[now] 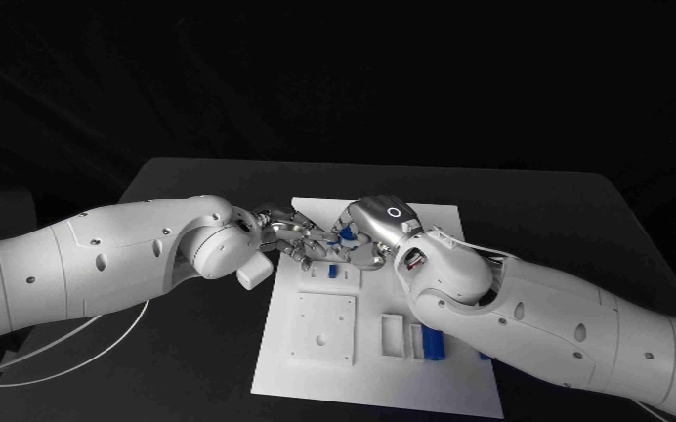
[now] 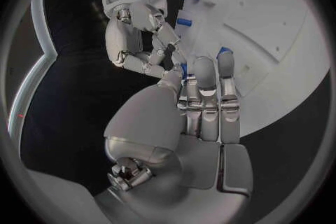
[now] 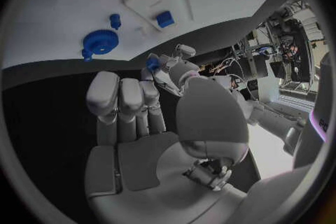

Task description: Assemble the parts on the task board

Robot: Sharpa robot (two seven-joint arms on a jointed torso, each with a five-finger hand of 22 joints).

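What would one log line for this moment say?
left hand: meets right hand over task board | small blue part between fingertips, holder unclear | blue gear: lying on board

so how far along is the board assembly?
Early. The hands meet over the white board, the left hand and right hand both touching one small blue part. A blue gear looks seated. Other blue pieces are loose.
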